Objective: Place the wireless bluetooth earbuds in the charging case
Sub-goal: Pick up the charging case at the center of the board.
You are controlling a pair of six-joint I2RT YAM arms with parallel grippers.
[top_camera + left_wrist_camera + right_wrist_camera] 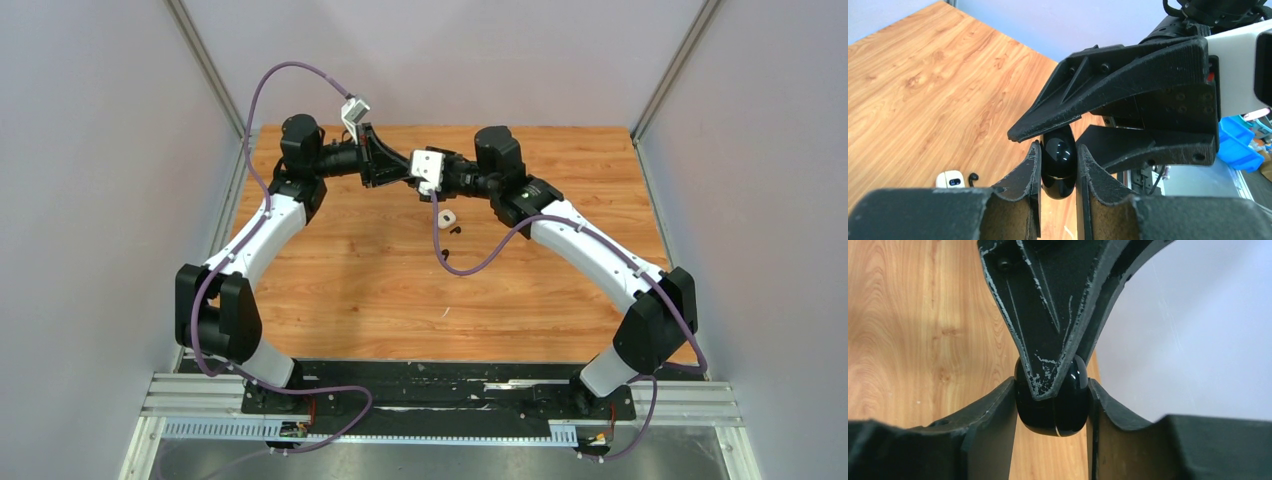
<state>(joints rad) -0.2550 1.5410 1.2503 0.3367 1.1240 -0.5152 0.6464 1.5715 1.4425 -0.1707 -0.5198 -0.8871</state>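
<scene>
1. While both arms are reaching over the far middle of the light-brown wood-grain table (330, 270), the left gripper (1058, 148) and the right gripper (1052, 385) are facing each other nose to nose above it.
2. The left gripper is pinching a glossy black oval plastic charging case (1059, 170). Both of its dark pads are pressing on the sides, and the rounded end is poking out beyond the fingertips.
3. The right gripper is gripping the same black case from the opposite direction. In the right wrist view, its two fingers are lying against the flanks, and one finger of the left gripper is crossing in front.
4. The black case is hanging in the air between the two grippers, clear of the table. A thin pale seam is showing near its lower end in the right wrist view.
5. A small white rounded plastic case (950, 179) is lying on the table below the grippers.
6. A tiny black stemmed earbud (972, 176) is lying just beside the white case, on the wood.
7. In the top view, another tiny dark piece (446, 256) is lying a little nearer the arm bases, too small to identify.
8. A pale sliver-like scrap (445, 313) is lying nearer still to the bases, well apart from the white case.
</scene>
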